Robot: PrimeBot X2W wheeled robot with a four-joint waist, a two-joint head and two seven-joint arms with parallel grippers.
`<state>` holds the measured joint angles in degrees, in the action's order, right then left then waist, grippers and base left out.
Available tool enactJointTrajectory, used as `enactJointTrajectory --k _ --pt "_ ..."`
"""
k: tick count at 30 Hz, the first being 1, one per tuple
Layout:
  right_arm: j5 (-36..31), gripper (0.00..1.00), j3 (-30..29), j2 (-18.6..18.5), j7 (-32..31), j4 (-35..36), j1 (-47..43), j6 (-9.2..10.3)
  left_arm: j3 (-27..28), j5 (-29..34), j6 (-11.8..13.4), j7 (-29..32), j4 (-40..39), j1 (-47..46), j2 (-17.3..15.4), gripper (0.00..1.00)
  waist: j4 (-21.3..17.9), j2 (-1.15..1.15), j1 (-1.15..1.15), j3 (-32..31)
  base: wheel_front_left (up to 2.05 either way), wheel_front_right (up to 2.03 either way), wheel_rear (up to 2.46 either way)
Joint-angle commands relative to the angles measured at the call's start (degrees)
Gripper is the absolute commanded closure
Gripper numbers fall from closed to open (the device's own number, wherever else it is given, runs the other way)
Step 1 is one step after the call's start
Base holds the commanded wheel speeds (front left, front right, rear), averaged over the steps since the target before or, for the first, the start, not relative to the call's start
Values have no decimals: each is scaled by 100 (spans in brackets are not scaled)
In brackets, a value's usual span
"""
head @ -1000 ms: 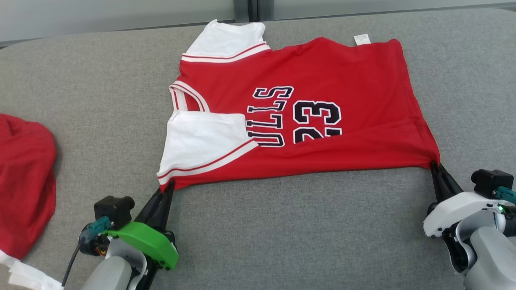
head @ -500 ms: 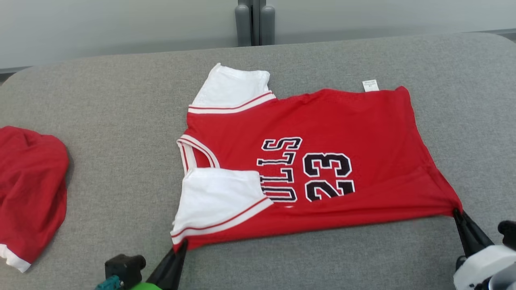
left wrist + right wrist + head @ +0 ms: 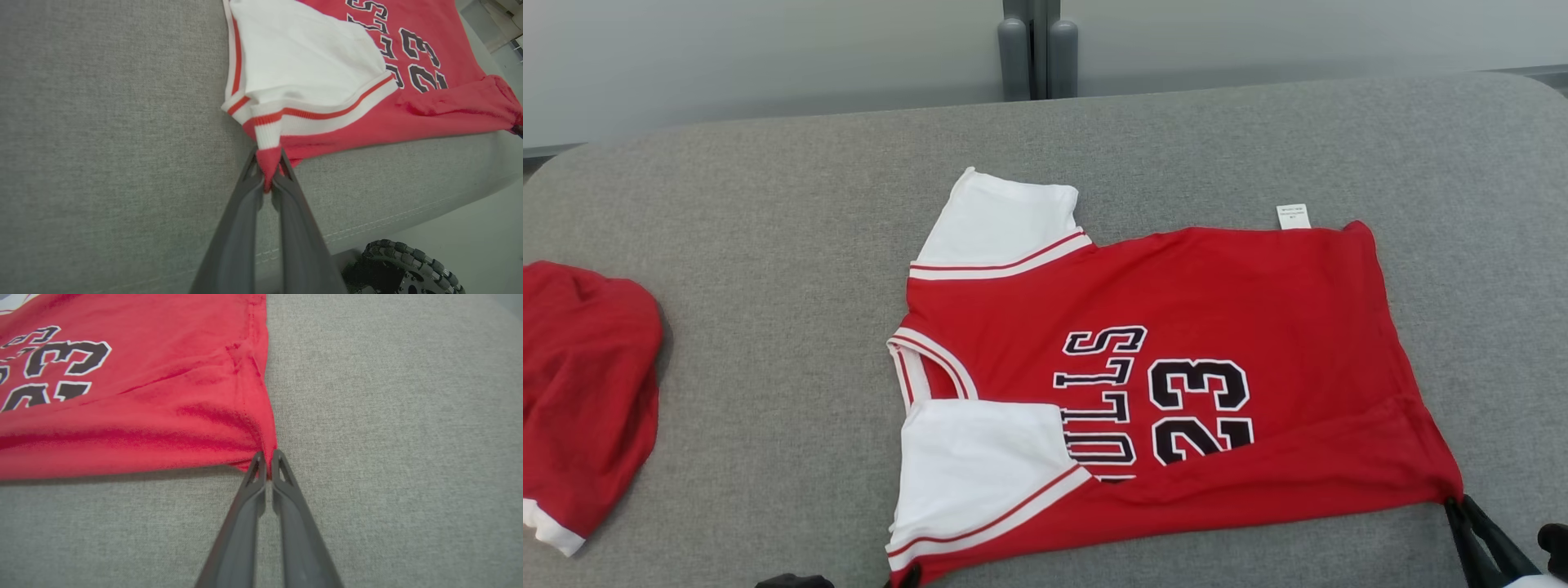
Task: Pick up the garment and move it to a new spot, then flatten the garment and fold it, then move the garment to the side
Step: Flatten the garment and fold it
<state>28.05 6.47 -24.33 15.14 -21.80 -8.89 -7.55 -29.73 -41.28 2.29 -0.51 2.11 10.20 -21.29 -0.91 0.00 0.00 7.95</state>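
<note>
While both end effectors pinch the near edge, I'd put the task at roughly mid-fold.

Left end effector (image 3: 267, 179): jaws closed on the red corner just below the cuff of the near white sleeve (image 3: 980, 457). Right end effector (image 3: 267, 465): jaws closed on the near hem corner, with cloth bunched into the tips.

The red Bulls 23 jersey (image 3: 1217, 302) runs between the two end effectors. It spreads away from both sets of fingertips across the grey padded table (image 3: 768, 245). The near edge is strung fairly taut from one grip to the other.

Looks done:
- Relocation and flattening. The body lies mostly flat, with a few creases just ahead of the right end effector.
- The near sleeve is folded in over the chest print.
- A strip of red along the gripped side laps over the bottom of the "23", so a first lengthwise fold seems started.

Left, as I read it:
- The far white sleeve (image 3: 1001, 220) sticks out on the side opposite the grips.
- The remaining folds.
- The final shift to the side.

A second red garment (image 3: 588, 392) sits well apart, out beyond the left end effector and not touching the jersey. A white label (image 3: 1293, 216) pokes out at the far hem corner, straight across from the right end effector.
</note>
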Motion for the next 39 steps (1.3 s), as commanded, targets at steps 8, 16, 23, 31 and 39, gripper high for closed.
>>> enactJointTrajectory --k 8,16,23,31,39 --pt "-261 0 -377 -43 1 413 119 12 196 -38 263 183 -409 -25 -224 0 -52 0 0 -5 0 0 0" --pt "-868 0 -773 394 1 1140 747 11 718 110 336 611 -1425 -1489 -616 0 63 0 0 374 0 0 0" --pt "-1012 0 -50 534 1 1136 1948 11 627 430 -333 1823 -877 -4419 -988 0 32 0 0 1150 0 0 0" --pt "-941 0 313 741 1 1224 2758 11 214 266 -844 2641 913 -6582 -602 0 -407 0 0 1908 0 0 0" --pt "-946 0 334 1085 1 1537 2944 11 -348 22 -974 3237 2107 -7422 -713 0 -1058 0 0 2377 0 0 0"
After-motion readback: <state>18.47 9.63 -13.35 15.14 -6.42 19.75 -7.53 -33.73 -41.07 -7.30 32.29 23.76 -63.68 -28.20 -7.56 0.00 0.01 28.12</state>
